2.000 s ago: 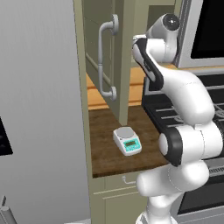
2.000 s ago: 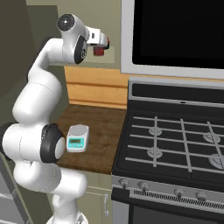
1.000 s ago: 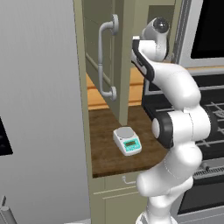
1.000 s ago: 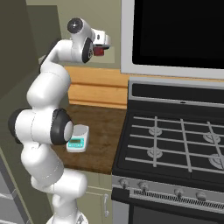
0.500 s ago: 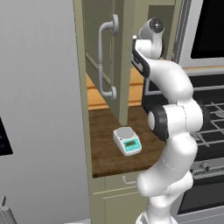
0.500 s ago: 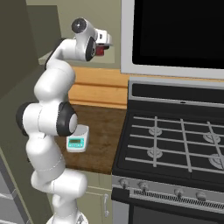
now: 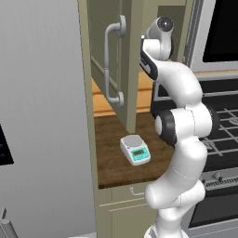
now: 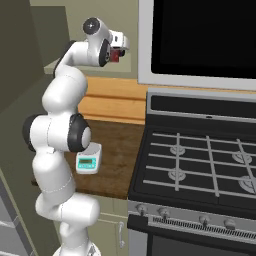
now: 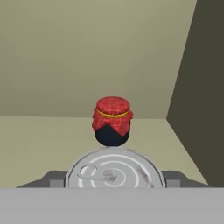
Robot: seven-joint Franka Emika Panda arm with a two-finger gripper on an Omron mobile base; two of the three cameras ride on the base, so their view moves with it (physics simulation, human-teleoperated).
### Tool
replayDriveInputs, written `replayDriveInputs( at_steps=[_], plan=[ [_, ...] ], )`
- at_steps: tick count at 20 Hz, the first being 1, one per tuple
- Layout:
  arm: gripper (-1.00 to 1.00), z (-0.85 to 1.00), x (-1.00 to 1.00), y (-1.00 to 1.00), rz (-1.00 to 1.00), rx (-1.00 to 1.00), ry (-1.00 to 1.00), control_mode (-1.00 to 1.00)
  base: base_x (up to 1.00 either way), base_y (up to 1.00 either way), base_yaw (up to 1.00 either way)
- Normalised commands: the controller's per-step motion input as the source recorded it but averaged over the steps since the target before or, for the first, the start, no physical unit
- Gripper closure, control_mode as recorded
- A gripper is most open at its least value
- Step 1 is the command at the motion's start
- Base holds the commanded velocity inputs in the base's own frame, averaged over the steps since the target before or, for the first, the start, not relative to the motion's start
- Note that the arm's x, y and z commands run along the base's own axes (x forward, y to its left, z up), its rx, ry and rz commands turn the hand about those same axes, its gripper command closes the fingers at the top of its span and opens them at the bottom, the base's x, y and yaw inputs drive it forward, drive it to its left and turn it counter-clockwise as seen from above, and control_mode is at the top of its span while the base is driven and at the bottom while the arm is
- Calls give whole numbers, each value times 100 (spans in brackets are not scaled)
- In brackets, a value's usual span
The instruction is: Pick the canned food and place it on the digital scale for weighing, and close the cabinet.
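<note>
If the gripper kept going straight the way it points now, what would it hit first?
The gripper already has the canned food between its fingers. Beyond it, the small jar with a red checked lid on the cabinet shelf looks first in line, though depth is unclear.

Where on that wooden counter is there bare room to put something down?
Bare wood lies around the digital scale: in front of it toward the counter edge, and behind it toward the wall. It is tighter where the open cabinet door hangs over and beside the stove.
</note>
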Motion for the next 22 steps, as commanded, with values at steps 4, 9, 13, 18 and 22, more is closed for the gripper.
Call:
replayDriveInputs(
  at_steps=[4,9,13,18,22],
  plan=[
    [100,-18,-10,0,0,0,0,-100,0,0,0],
    [100,-4,-94,1,0,2,-28,-100,0,0,0],
    [100,0,-100,6,0,19,-25,-100,0,0,0],
    [100,3,-100,14,0,21,-17,-100,0,0,0],
    [100,22,-100,4,7,7,-1,-100,0,0,0]
  ],
)
